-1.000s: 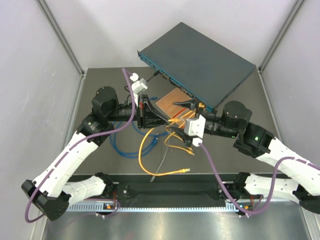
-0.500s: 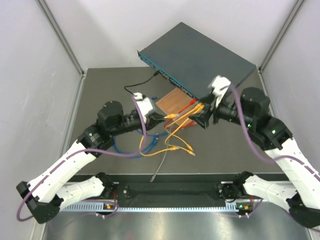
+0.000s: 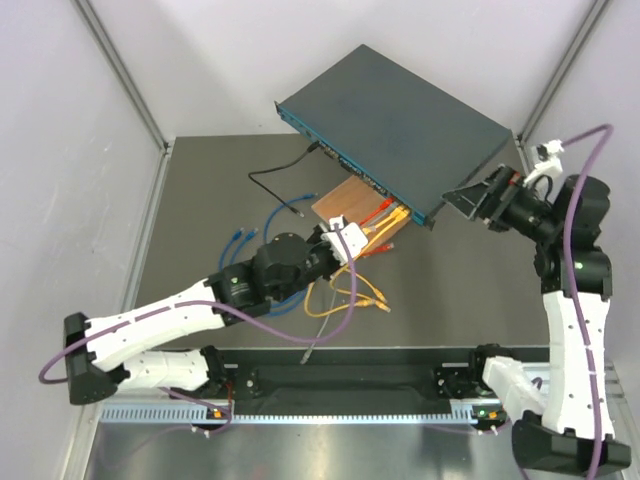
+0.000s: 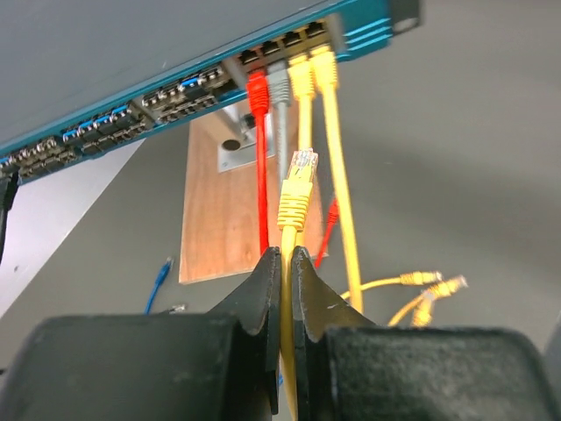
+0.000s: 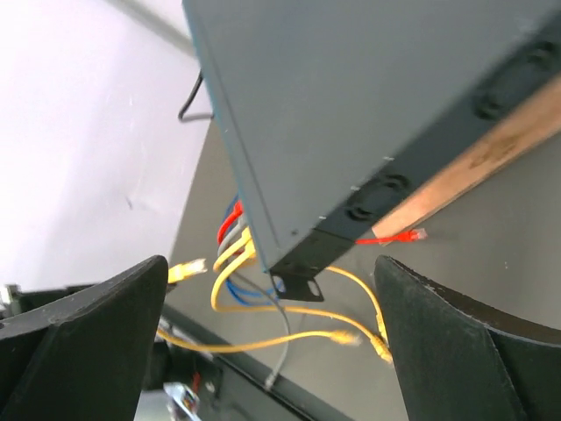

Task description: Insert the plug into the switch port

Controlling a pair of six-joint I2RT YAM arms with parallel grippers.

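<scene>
The switch (image 3: 400,125) is a flat teal-grey box raised at the back, also seen in the left wrist view (image 4: 131,53) and the right wrist view (image 5: 351,105). My left gripper (image 4: 282,256) (image 3: 360,238) is shut on a yellow cable, a little behind its plug (image 4: 301,174). The plug points up at the port row and stands just short of it, below the right end. There a red, a grey and two yellow cables (image 4: 326,132) sit in ports. My right gripper (image 3: 468,200) (image 5: 272,263) is wide open and empty, beside the switch's right corner.
A brown wooden board (image 4: 223,210) (image 3: 350,200) lies under the switch's front. Loose yellow plugs (image 3: 375,300), blue cables (image 3: 240,238), a black cable (image 3: 275,185) and a grey cable (image 3: 322,330) lie on the dark mat. White walls stand close on both sides.
My right gripper has opened fully and swung right and back to the switch's right corner. My left gripper has carried the yellow plug right, toward the ports.
</scene>
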